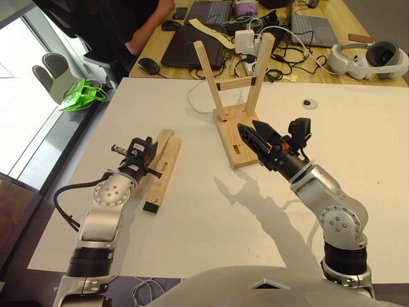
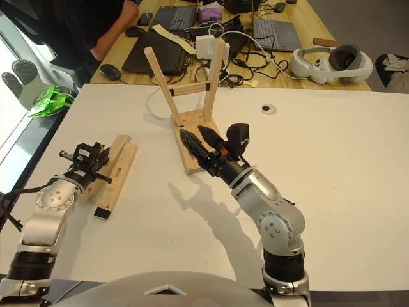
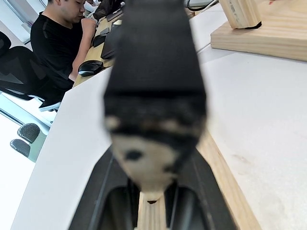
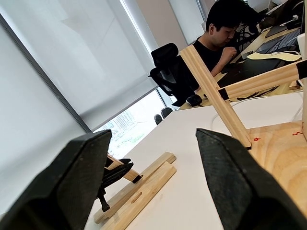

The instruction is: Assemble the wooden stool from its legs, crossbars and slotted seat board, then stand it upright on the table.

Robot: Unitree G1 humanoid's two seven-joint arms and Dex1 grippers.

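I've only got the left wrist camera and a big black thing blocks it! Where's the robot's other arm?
Observer: The right end effector is open, close to the seat board.
Operator: Is the stool finished?
Observer: No. The board lies flat on the table with only two legs pointing up, joined by one crossbar.
Operator: Where's the rest of it?
Observer: More wooden pieces lie flat, side by side, next to the left end effector, to the robot's left of the board.
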